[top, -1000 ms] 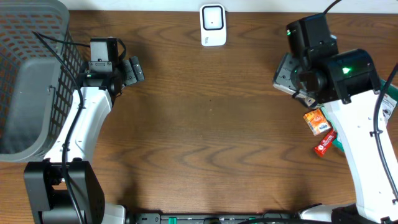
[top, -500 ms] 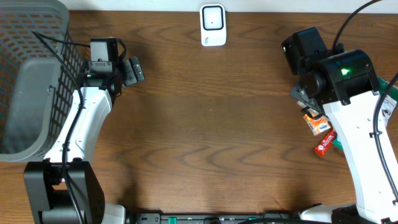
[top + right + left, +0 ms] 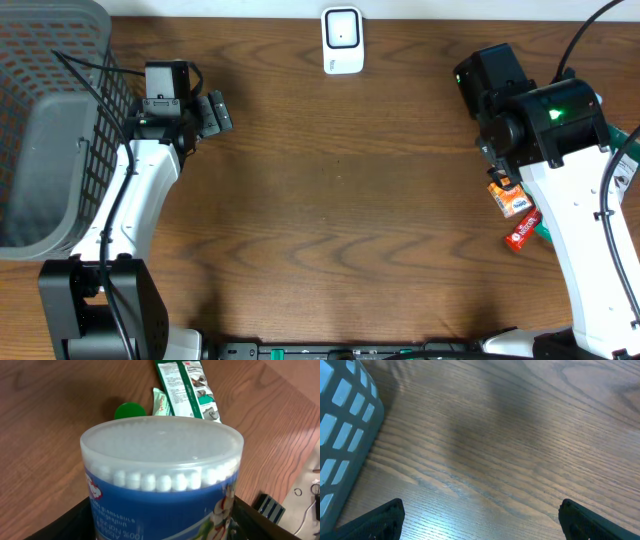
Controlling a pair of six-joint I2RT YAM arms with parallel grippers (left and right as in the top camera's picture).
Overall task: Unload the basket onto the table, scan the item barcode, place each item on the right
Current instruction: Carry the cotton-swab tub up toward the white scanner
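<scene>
Overhead: fixed above table (image 3: 330,200), faces straight down, far off. Whole tabletop in frame: basket (image 3: 40,120) far left, scanner (image 3: 342,40) far centre, left arm (image 3: 130,210) and right arm (image 3: 590,250) entering from near edge.

Left wrist: low over wood, tilted down and forward, close. Left gripper (image 3: 481,525) tips in bottom corners, basket corner at left edge. Shares basket wall and adjoining wood with overhead.

Right wrist: very close. Cotton-swab tub (image 3: 160,475) in right gripper (image 3: 162,527) fills frame, green packets (image 3: 187,385) beyond. Shares right-side wood with overhead, where green packet shows only as sliver beside arm.

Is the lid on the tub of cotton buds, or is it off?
On. The clear lid sits flat on top of the tub of cotton buds, with white tips lined up just under it.
</scene>
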